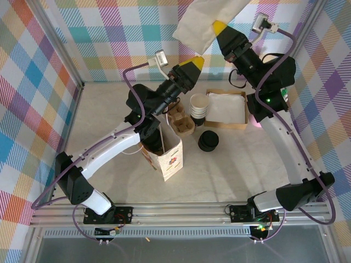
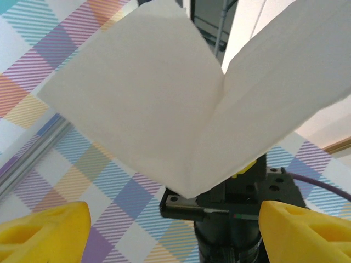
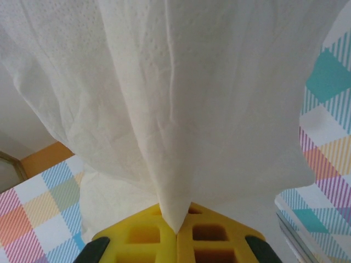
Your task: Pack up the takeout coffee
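Observation:
The lidded dark grey takeout coffee is hidden from me. My right gripper (image 1: 219, 27) is raised at the back wall, shut on a white paper napkin (image 1: 204, 21) that hangs spread from its yellow fingertips (image 3: 159, 233). In the right wrist view the napkin (image 3: 175, 109) is pinched where the jaws meet. My left gripper (image 1: 192, 64) hovers just below and left of it. Its yellow fingers (image 2: 44, 233) stand wide apart and open, with nothing between them. The left wrist view looks up at the napkin (image 2: 181, 98).
An open paper bag (image 1: 167, 156) stands under the left arm. Behind it are a cardboard cup carrier (image 1: 181, 123), a stack of white-rimmed cups (image 1: 199, 107), a low stack of black lids (image 1: 208, 141) and a cardboard box of napkins (image 1: 226, 108).

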You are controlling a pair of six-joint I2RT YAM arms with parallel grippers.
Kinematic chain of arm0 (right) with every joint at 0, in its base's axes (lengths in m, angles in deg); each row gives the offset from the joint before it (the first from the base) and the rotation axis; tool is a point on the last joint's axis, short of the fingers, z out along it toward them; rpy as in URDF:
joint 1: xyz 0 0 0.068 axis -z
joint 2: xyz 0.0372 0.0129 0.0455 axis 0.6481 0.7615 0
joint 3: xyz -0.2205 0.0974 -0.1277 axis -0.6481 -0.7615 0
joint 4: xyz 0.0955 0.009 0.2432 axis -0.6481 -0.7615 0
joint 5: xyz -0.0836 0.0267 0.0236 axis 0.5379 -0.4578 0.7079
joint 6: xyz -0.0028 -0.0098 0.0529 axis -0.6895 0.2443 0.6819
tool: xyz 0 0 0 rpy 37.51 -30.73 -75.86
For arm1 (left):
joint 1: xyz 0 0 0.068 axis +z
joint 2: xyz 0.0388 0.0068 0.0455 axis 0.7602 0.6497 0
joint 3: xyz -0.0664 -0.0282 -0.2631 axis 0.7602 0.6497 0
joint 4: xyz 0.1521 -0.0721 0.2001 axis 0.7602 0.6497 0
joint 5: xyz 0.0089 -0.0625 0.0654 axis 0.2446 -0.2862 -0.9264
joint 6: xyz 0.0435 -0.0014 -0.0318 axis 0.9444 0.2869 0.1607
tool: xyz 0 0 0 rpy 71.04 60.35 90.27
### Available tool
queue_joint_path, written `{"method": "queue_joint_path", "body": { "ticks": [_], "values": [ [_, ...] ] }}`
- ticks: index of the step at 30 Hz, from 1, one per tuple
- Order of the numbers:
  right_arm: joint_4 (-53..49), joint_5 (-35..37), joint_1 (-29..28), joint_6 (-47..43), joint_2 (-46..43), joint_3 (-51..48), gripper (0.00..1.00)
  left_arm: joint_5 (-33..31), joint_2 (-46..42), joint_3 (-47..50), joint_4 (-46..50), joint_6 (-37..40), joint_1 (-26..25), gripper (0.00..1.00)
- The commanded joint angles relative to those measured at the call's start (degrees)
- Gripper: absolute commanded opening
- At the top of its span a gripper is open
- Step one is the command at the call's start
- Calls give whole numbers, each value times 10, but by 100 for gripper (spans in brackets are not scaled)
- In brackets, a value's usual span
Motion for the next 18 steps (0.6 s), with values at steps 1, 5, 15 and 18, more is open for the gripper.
{"method": "queue_joint_path", "body": {
  "ticks": [1,5,15,18],
  "values": [
    [28,9,-7,17,-13,-6,0,-2,-1,-21,-68,20,-7,80],
    [32,10,-15,28,-20,-16,0,1,3,-29,-69,39,-12,81],
    [26,1,-27,53,-40,-35,0,-33,5,-32,-87,61,-14,75],
    [22,2,-28,53,-48,-44,0,-49,-5,-20,-96,68,-16,62]
  ]
}}
